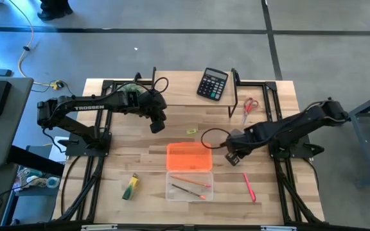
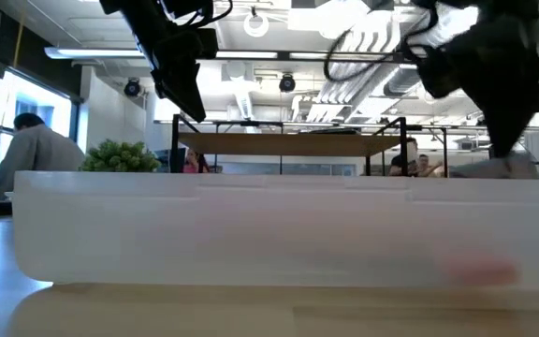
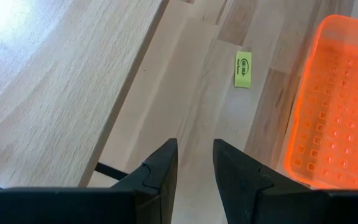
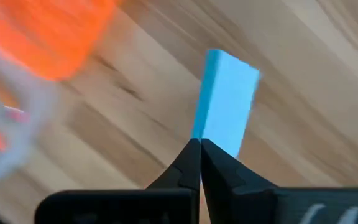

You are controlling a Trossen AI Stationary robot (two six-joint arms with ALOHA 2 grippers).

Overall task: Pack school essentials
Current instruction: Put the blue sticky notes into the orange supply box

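In the right wrist view my right gripper (image 4: 200, 146) is shut on the light-blue note pad (image 4: 229, 102). In the high view this gripper (image 1: 230, 157) hovers just right of the orange lid (image 1: 189, 156) and hides the pad. My left gripper (image 1: 157, 127) is open over bare table left of the tiny yellow piece (image 3: 243, 69). Thin pencils (image 1: 190, 185) lie in the clear tray (image 1: 172, 196). On the table lie the pink pen (image 1: 248, 186), the green-yellow marker (image 1: 130, 187) and the red-handled scissors (image 1: 249, 106). My right gripper pinches the note pad between its two fingers at the pad's near edge (image 4: 199, 129). The pad sticks out beyond the fingertips, turned so that one thin side and one broad face show. Whether its far end touches the table I cannot tell.
The black calculator (image 1: 212, 83) lies near the far edge, and the green plant (image 1: 130, 90) sits under my left arm. In the low view the clear tray's wall (image 2: 269, 225) fills the foreground. People show in the room beyond. Bare wood lies between marker and tray.
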